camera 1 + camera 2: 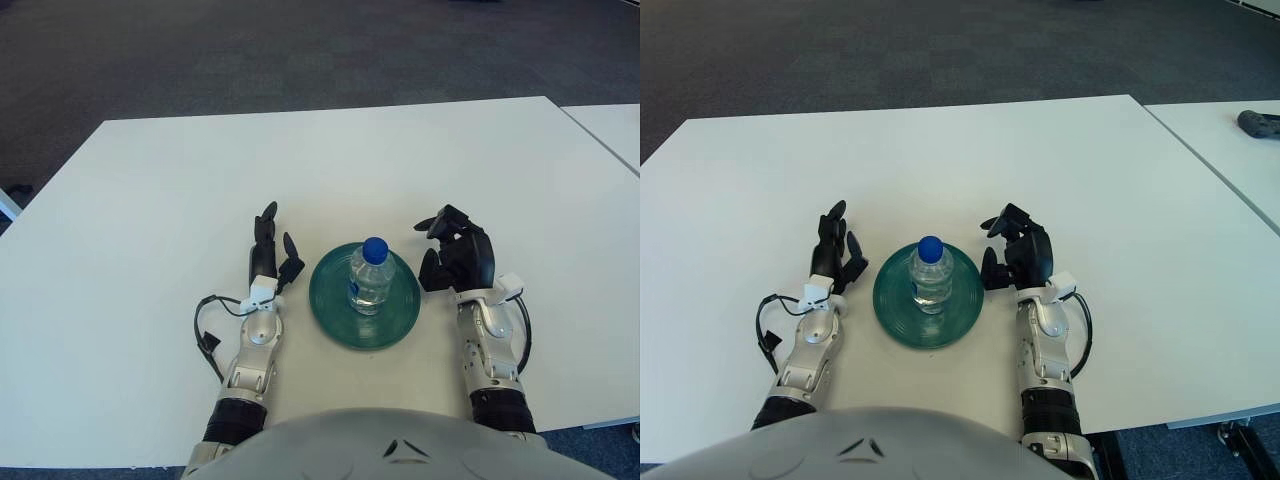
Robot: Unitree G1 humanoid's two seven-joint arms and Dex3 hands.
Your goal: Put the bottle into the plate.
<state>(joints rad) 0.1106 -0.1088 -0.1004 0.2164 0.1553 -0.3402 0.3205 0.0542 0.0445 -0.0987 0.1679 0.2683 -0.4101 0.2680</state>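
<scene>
Between my two hands, the bottle stands inside the green plate on the white table. I judge the placing step complete: the bottle's base sits on the plate's floor, near its middle, and neither hand touches it.

Left hand: just to the left of the plate's rim, clear of it, fingers extended and spread, holding nothing. Right hand: just to the right of the plate's rim, fingers loosely curled and parted, holding nothing. I cannot tell whether either hand touches the table.

Orientation of the bottle: upright. Its long axis runs vertically, base down in the plate, blue cap pointing up toward the camera. It is clear, and I see no tilt in either eye view.

Remaining work, as I judge it: none on the bottle itself. What is left is only to draw both hands away from the plate without knocking the rim, since a tall narrow bottle on a shallow plate could topple if bumped.
</scene>
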